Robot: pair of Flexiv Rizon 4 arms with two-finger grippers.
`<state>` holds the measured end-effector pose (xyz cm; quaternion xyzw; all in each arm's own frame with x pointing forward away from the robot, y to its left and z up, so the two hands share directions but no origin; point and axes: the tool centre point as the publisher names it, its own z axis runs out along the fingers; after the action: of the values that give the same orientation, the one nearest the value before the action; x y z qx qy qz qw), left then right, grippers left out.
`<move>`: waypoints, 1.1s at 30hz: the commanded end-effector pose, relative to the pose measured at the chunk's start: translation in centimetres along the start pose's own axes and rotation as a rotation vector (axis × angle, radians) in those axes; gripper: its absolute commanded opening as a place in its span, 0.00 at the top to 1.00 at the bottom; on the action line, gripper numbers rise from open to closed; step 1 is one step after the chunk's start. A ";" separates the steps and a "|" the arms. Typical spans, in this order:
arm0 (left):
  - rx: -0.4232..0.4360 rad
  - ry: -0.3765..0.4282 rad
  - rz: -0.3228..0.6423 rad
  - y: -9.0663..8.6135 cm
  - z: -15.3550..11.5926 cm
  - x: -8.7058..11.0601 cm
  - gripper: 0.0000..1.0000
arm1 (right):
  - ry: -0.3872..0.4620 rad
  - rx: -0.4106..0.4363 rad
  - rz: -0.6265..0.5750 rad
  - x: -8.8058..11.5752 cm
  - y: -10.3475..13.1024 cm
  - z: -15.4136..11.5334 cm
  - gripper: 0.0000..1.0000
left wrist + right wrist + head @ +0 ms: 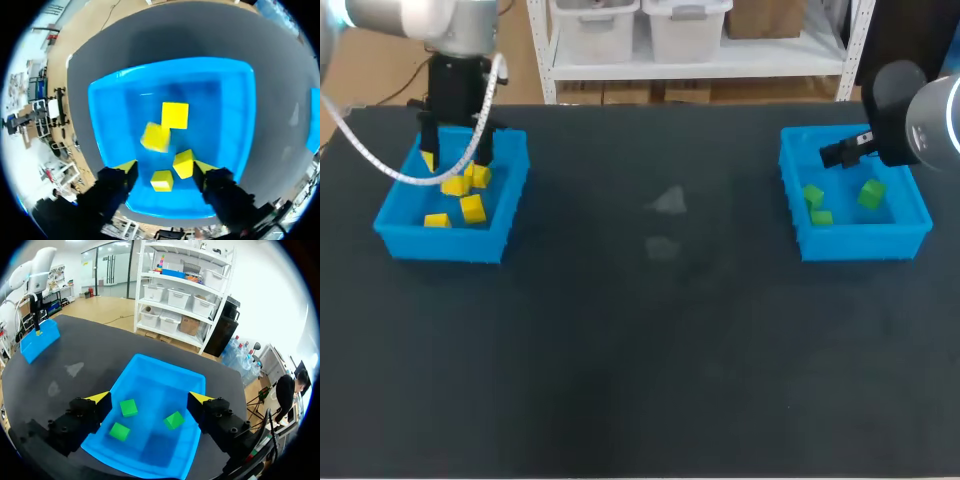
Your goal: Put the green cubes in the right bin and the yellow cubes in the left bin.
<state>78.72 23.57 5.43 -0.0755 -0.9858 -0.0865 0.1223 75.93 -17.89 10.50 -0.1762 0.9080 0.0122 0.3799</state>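
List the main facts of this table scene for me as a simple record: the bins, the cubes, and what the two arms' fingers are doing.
Table: dark surface
Left bin: blue, holds four yellow cubes
Right bin: blue, holds three green cubes
Left fingers: open, above the left bin, gripping nothing
Right fingers: open, above the right bin, gripping nothing
Sorting: every cube in view sits in the bin the task names for its colour
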 end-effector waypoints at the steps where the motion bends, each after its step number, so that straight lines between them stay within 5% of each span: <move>1: 0.098 -0.664 -0.043 0.3 -0.5 1.0 0.00 | -0.007 0.001 0.001 0.1 0.0 0.1 0.00; 19: -0.044 -1.029 -0.096 -2.5 -4.8 0.6 0.00 | -0.007 0.001 0.001 0.1 0.0 0.1 0.00; 33: 0.033 -1.075 -0.215 -2.0 -5.5 1.0 0.00 | -0.007 0.001 0.001 0.1 0.0 0.1 0.00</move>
<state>79.50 20.18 10.64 0.0135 -0.9973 -0.0488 -0.0533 75.93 -17.89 10.50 -0.1762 0.9080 0.0122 0.3799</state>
